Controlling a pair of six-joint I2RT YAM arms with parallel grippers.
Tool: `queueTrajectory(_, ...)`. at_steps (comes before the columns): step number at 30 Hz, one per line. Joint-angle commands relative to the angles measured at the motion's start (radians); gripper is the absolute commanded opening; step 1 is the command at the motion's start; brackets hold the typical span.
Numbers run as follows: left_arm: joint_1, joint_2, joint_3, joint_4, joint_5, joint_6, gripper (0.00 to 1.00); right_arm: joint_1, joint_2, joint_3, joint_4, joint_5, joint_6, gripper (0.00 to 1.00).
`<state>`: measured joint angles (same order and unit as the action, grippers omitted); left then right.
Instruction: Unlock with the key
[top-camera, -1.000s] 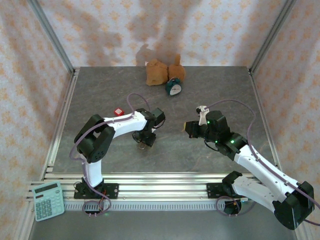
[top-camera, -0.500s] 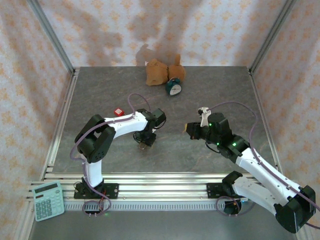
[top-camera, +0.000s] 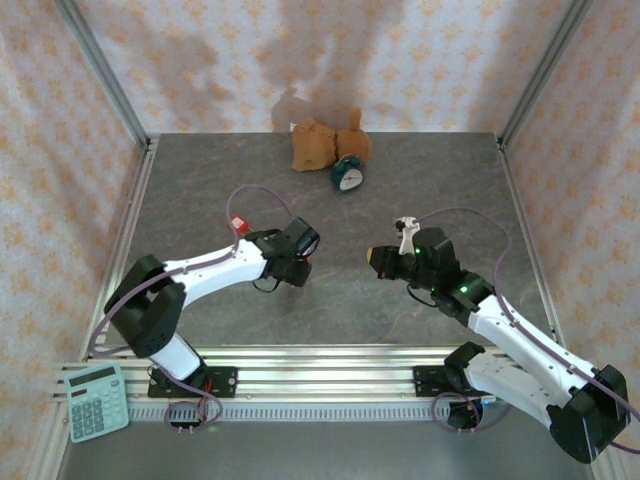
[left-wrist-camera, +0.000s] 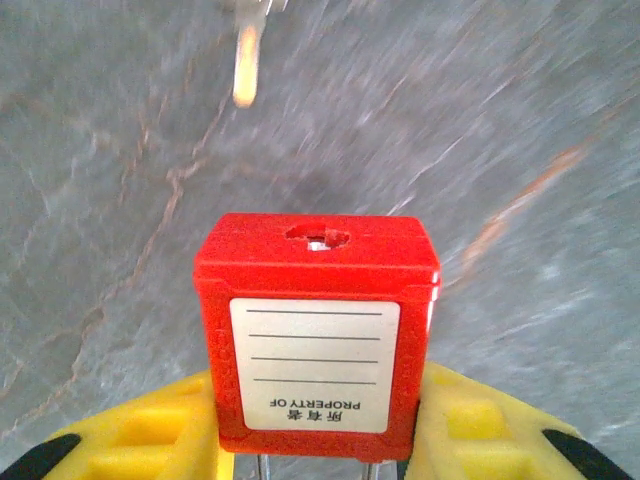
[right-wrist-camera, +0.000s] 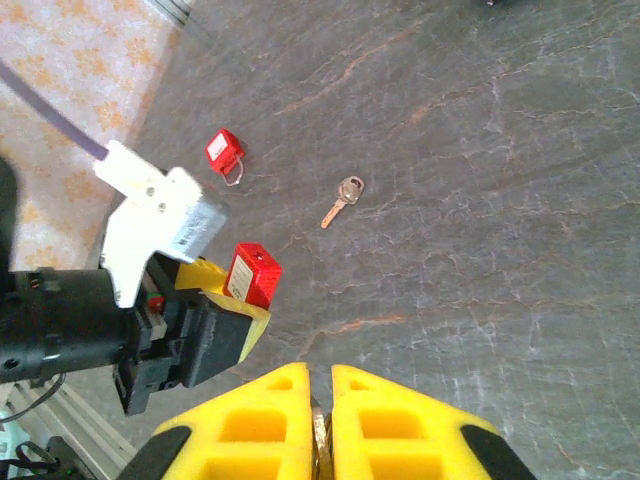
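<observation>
Counting near to far: what's hidden or fuzzy? — Raj

Near-left rail, one calculator (top-camera: 97, 400), clear enough. Then right gripper (right-wrist-camera: 320, 380): pads almost together, pinching a thin metal sliver (right-wrist-camera: 320, 432). It's mostly buried between them, so I can't tell if it's a key. Next, left gripper (top-camera: 292, 266): partly closed, clamping a red padlock (left-wrist-camera: 315, 330) by its sides, with the keyhole (left-wrist-camera: 316, 237) pointing out past the fingertips. The shackle end is cut off by the bottom edge of the left wrist view. — Ana

Key? — Raj

One key (right-wrist-camera: 343, 200) flat on the table (top-camera: 420, 200), ahead of the held lock, touching neither gripper. The left wrist view has it blurred and clipped at the top edge. — Ana

Totals? — Raj

Two padlocks: one held, and the second padlock (top-camera: 238, 224) loose on the table just past the left forearm. One key for sure. Far end has one clock (top-camera: 347, 177) just beside a brown soft toy (top-camera: 325, 145). One toy or two, can't tell. — Ana
</observation>
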<state>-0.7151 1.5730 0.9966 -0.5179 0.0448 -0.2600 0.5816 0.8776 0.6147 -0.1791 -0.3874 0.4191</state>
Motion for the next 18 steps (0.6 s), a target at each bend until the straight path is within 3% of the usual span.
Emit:
queueTrajectory(1,-0.039,-0.076,-0.059,0.196,0.002,0.023,0.37,0.0,0.01,0.009,0.074,-0.017,0.037,0.1)
queueTrajectory(6,-0.143,-0.195,-0.154,0.371,-0.073,0.097,0.37,0.0,0.029,0.02,0.113,-0.036,0.073,0.1)
queueTrajectory(18,-0.283,-0.22,-0.128,0.364,-0.171,0.21,0.37,0.0,-0.034,0.013,0.117,-0.018,0.097,0.1)
